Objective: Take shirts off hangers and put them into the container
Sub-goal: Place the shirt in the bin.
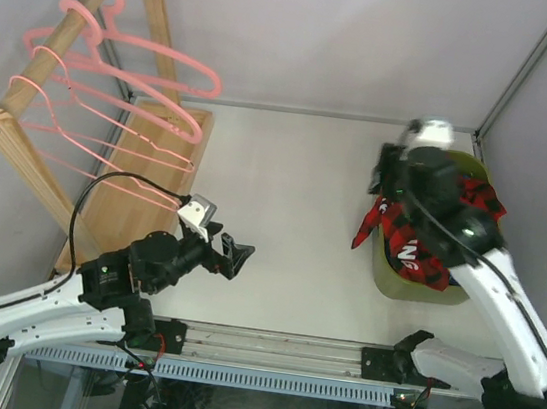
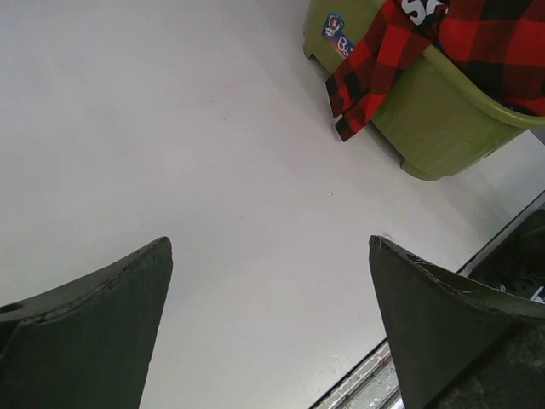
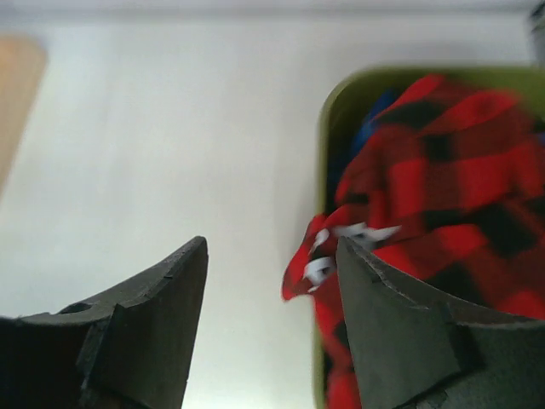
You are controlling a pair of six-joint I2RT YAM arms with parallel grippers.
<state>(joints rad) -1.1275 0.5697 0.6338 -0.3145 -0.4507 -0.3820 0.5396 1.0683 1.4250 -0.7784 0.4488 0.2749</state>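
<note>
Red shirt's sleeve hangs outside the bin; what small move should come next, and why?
Probably the right gripper, open and empty above the bin, should dip to the sleeve and lift it over the rim: the shirt lies inside, but this sleeve drapes down the outer wall.

Shirt: red-black plaid, white lettering. Container: olive green, with a blue-and-white sticker on one wall. Blue cloth shows inside, blurred. Hangers: pink. Rail and base board: pale wood. Counter: white. Left pincer and right pincer: matt black.
</note>
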